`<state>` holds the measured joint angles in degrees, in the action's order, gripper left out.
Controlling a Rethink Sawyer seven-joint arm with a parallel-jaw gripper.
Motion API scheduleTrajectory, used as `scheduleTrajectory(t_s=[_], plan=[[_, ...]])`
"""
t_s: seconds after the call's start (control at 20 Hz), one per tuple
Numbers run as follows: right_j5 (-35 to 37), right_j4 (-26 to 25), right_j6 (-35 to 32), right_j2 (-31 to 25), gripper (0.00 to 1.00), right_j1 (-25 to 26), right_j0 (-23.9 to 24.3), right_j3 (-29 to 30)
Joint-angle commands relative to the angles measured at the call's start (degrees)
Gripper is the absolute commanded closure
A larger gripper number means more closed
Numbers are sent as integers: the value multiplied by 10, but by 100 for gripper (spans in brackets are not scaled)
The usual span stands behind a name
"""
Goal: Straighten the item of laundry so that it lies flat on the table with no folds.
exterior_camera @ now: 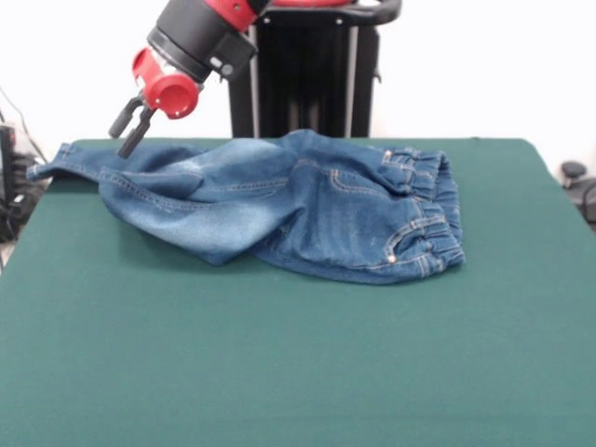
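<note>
The jeans (279, 205) are lying crumpled across the back part of the green tabletop (298, 372), waistband end well off to the side away from the hand (129, 130), legs bunched and folded over each other toward it. One leg tip trails out thin, just below and past the hand, right by the tabletop's edge. The hand hangs just above that leg end (not touching the denim as far as I can tell). Its two black fingers look slightly apart with nothing between them, though the angle isn't great, so don't quote me on that.

What I'd worry about: the legs are stacked, so a pinch here could catch both layers and just drag the whole lump instead of unfolding it. And pulling outward could slide that leg tip off the edge, since it's already so close.
</note>
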<state>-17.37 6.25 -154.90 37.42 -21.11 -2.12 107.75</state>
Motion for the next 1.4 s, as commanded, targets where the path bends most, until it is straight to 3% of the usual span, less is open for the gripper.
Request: scheduleTrajectory(t_s=[0.05, 0.35, 0.55, 1.25, 1.4], plan=[[-45, 26, -90, -109, 0, 52, 3, -1], [-62, 38, -93, -121, 0, 72, 5, -11], [-44, 18, -85, -153, 0, 68, 22, -13], [-95, 95, -82, -111, 0, 128, -26, -24], [-104, 90, -76, -110, 0, 129, -21, -22]])
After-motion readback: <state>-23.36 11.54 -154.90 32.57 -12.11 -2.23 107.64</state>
